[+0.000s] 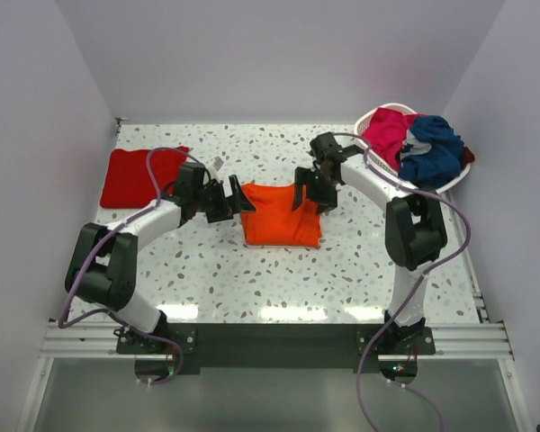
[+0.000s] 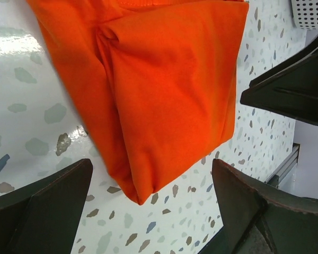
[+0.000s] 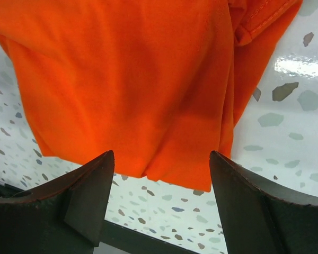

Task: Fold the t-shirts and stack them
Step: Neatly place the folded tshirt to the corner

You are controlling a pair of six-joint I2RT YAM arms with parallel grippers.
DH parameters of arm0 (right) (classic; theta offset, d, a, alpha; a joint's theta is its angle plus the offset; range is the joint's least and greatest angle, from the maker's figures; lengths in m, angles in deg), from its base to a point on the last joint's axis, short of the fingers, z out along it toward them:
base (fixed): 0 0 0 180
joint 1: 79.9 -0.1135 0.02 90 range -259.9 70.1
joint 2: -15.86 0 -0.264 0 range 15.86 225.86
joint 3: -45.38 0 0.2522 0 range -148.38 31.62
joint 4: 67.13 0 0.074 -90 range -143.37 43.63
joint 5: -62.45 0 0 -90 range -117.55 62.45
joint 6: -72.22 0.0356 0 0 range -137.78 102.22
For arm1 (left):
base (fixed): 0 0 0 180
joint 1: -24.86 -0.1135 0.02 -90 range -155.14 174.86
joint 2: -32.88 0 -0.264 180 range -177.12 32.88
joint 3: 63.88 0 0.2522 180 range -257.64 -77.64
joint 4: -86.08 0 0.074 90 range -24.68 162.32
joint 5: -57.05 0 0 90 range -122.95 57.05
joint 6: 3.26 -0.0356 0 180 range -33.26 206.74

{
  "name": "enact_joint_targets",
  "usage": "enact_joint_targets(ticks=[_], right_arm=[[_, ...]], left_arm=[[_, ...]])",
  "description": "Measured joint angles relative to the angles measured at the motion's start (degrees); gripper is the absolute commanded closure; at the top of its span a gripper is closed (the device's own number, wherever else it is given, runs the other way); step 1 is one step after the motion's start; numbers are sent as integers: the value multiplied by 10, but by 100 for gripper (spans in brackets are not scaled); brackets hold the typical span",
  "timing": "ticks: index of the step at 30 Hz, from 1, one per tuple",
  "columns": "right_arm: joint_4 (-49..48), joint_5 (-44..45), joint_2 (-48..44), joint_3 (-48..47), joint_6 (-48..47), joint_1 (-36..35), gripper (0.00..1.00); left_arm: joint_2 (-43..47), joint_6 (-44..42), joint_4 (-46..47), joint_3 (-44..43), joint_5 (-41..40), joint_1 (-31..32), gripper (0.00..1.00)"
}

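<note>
Now, left gripper (image 1: 237,202): jaws spread wide, empty, just beside the orange t-shirt's (image 1: 282,219) left edge.
Right gripper (image 1: 303,191): jaws apart, empty, at its right edge.
Orange t-shirt: folded, lying between both grippers.

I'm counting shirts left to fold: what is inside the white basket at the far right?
The white plastic basket holds a crumpled magenta cloth tee and a navy cloth tee; a dark red-brown cloth shows beside the navy one.

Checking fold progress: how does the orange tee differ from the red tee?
Colour: the orange tee is bright, the red tee darker. Place: the orange tee lies mid-table, the red tee at the far left. Both are folded, flat on the table.
</note>
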Motion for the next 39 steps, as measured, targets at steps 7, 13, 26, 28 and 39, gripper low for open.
enact_joint_targets(ticks=[7, 13, 26, 28, 39], right_arm=[[-3, -7, 50, -4, -14, 0, 25], [3, 2, 70, -8, -27, 0, 25], [19, 11, 86, -22, -46, 0, 25], [21, 11, 90, -22, -48, 0, 25], [23, 10, 92, -19, -50, 0, 26]], left_arm=[[-21, 16, 51, 13, -3, -9, 0], [-59, 28, 76, 15, -15, -9, 0], [-93, 89, 170, 50, -14, -7, 0], [-102, 98, 192, 50, -10, -5, 0], [-175, 141, 275, 4, -5, 86, 0]])
